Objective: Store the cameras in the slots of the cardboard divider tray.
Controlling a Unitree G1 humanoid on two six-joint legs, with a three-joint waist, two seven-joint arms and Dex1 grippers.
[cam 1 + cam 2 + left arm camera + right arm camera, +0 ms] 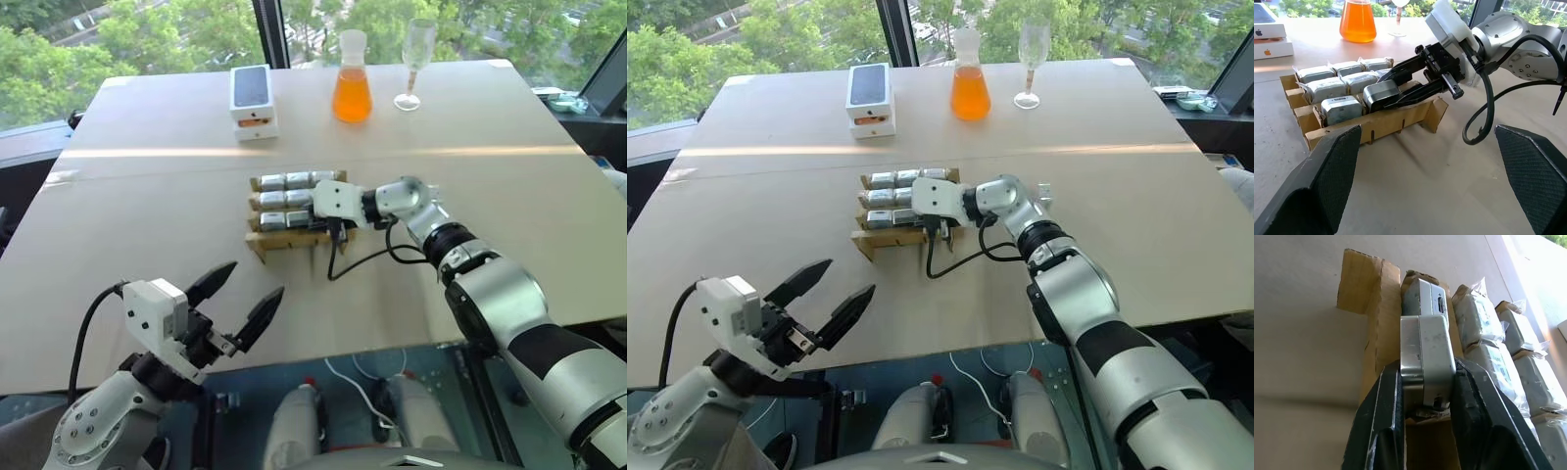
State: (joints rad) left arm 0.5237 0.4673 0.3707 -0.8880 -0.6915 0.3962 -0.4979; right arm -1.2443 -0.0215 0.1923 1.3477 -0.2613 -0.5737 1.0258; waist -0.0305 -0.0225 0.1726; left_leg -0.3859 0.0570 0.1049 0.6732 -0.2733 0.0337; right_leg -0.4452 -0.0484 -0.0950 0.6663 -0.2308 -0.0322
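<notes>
Over the near row of the cardboard divider tray [1371, 128], right gripper [1382, 96] pinching a silver camera [1380, 93] between its fingers, insertion step under way; next likely lowering squarely into the slot, then release; left gripper [243, 298] spread, idle.

Silver-grey cameras [1345, 108] are seen in a tan-brown cardboard divider tray [1376, 128], orange liquid in a clear flask [352, 86], and black fingers [1418, 93] on the white-bodied right gripper [1382, 93].
</notes>
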